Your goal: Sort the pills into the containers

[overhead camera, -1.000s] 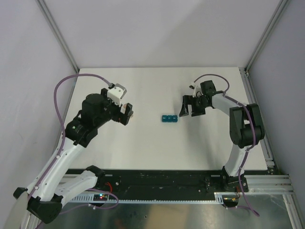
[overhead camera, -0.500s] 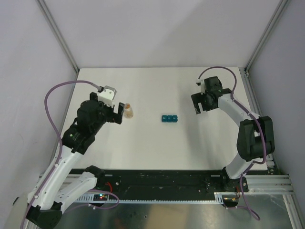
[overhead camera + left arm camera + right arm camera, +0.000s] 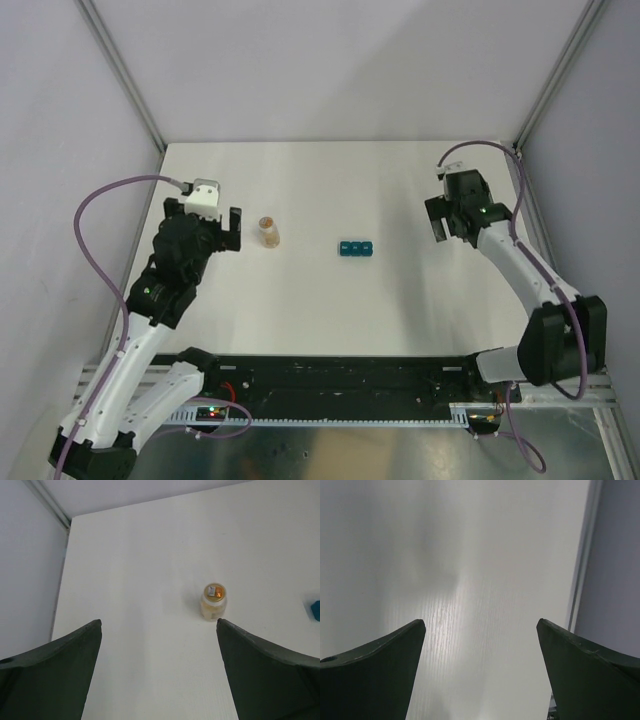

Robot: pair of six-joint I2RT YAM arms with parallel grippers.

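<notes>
The containers (image 3: 354, 248), a small teal strip of three joined compartments, lie mid-table with lids shut; only a teal edge (image 3: 316, 610) shows in the left wrist view. A small orange-tan bottle (image 3: 268, 232) stands upright to their left, and orange and white pills (image 3: 215, 591) show through its top. My left gripper (image 3: 205, 213) hangs open left of the bottle, which sits beyond its right fingertip (image 3: 222, 626). My left gripper (image 3: 159, 621) has nothing between its fingers. My right gripper (image 3: 452, 222) is open and empty, well right of the containers. In its own view, my right gripper (image 3: 481, 621) shows bare table, the edge rail and grey wall.
Grey walls and metal frame posts (image 3: 125, 80) close in the white table (image 3: 330, 180) at left, back and right. The table's right edge rail (image 3: 581, 570) runs close beside my right gripper. The black base rail (image 3: 340, 385) lies along the near edge.
Both arms have pulled outward. The left gripper moved left off the bottle, which now stands uncovered. The right gripper swung right, away from the containers. Both stayed open.
</notes>
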